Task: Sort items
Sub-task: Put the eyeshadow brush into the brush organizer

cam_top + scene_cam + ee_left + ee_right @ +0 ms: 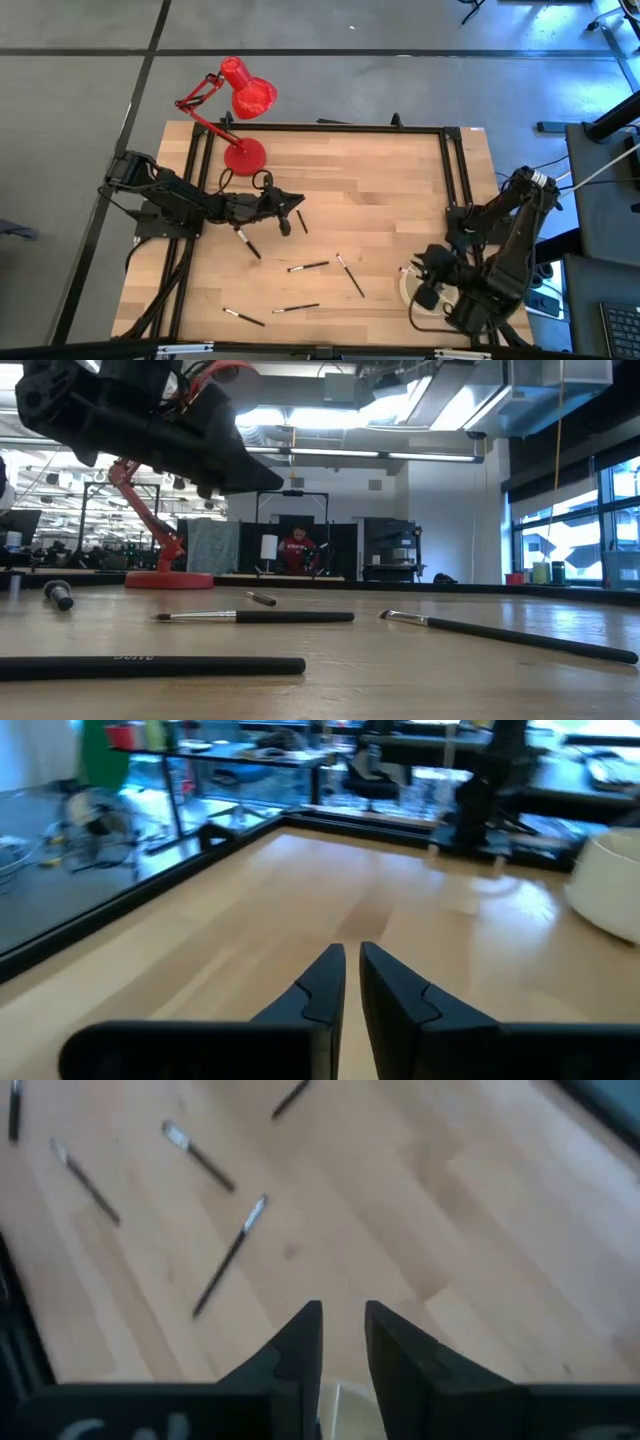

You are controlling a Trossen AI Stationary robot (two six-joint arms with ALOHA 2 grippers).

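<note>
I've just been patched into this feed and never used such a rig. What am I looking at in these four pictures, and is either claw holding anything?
Two dark robot arms work at a wooden table. One picture looks straight down, one sits at table height, two ride on the wrists. Thin black makeup brushes lie scattered; a red lamp stands at the back. The left gripper hovers mid-table, fingers nearly together with nothing between them. The right gripper, slightly parted and empty, is over the cream dish at the table's near right.

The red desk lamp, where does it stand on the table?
In the high view the red desk lamp stands at the table's far edge toward the left side, its base just beyond the left gripper, with the scattered brushes nearer the front.
</note>
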